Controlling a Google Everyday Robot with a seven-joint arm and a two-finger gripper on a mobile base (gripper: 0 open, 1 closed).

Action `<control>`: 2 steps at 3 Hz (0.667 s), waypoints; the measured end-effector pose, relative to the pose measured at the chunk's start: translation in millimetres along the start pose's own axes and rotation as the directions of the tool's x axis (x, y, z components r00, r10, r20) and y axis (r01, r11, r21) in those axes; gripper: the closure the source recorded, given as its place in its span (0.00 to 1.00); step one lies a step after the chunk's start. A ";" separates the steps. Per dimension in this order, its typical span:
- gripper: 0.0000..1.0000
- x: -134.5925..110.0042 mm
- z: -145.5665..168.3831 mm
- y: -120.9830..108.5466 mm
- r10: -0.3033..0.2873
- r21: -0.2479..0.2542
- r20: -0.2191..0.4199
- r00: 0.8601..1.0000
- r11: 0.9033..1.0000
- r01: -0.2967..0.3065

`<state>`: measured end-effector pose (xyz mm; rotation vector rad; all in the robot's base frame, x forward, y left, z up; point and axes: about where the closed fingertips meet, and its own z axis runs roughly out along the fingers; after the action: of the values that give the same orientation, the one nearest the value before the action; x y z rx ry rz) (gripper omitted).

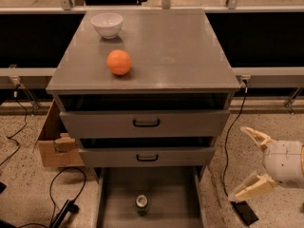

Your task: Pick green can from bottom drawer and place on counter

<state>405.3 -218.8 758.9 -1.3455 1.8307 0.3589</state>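
Observation:
The green can (142, 204) stands upright in the open bottom drawer (175, 198), near its middle, silver top showing. The counter (180, 46) is the grey top of the three-drawer cabinet. My gripper (247, 163) is at the lower right, beside the cabinet and to the right of the bottom drawer, at about the drawer's height. Its two cream fingers (255, 137) are spread wide apart and hold nothing. It is well clear of the can.
An orange ball (118, 62) and a white bowl (107, 24) sit on the counter's left part. A cardboard box (54, 144) stands left of the cabinet. Cables (19, 141) lie on the floor at left; a cable and a dark flat object (244, 213) lie at right.

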 end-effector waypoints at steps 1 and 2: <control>0.00 28.9 36.0 4.8 0.044 -0.001 0.024 0.999 0.999 -0.044; 0.00 86.4 103.4 12.5 0.091 0.007 0.071 0.993 0.996 -0.092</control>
<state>431.5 -204.4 627.0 -1.2292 1.8364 0.4398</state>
